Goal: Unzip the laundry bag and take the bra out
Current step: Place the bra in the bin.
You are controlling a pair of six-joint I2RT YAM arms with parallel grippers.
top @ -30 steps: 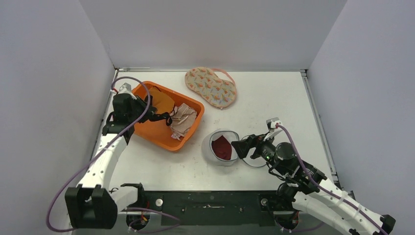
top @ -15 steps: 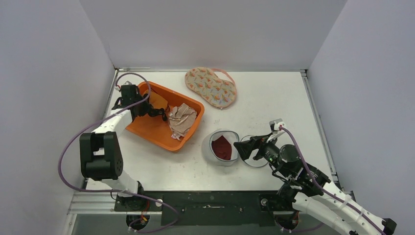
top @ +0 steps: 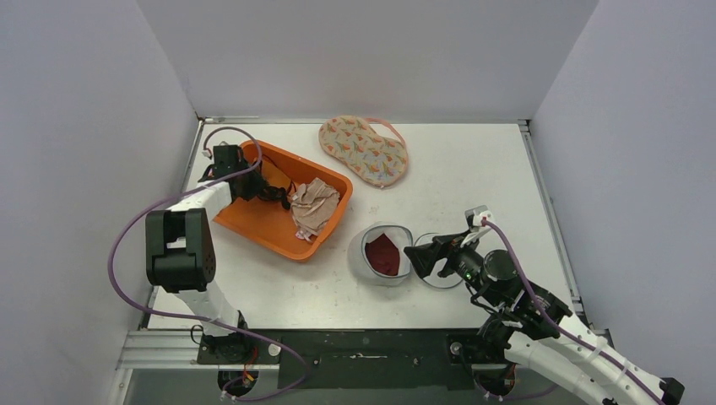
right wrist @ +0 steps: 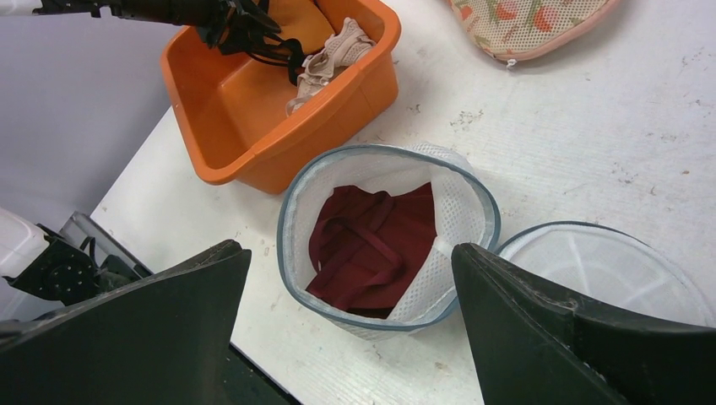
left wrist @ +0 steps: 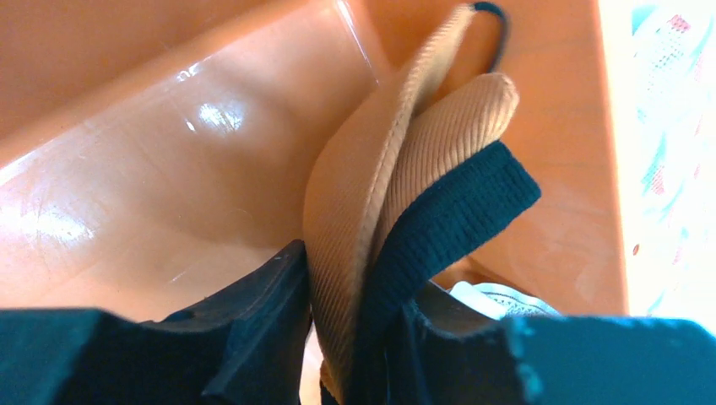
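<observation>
Resting in laundry bag (right wrist: 456, 202) — maroon bra (right wrist: 371, 245), facing right claw (right wrist: 350, 251).

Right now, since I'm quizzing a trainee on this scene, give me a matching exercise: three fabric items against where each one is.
Items:
1. dark red bra
2. tan bra
3. patterned bag

Places:
A. flat on the far side of the table
B. between the jaws of the left gripper, in the orange tub
C. inside the open mesh bag

Pairs: 1-C; 2-B; 3-A
</observation>
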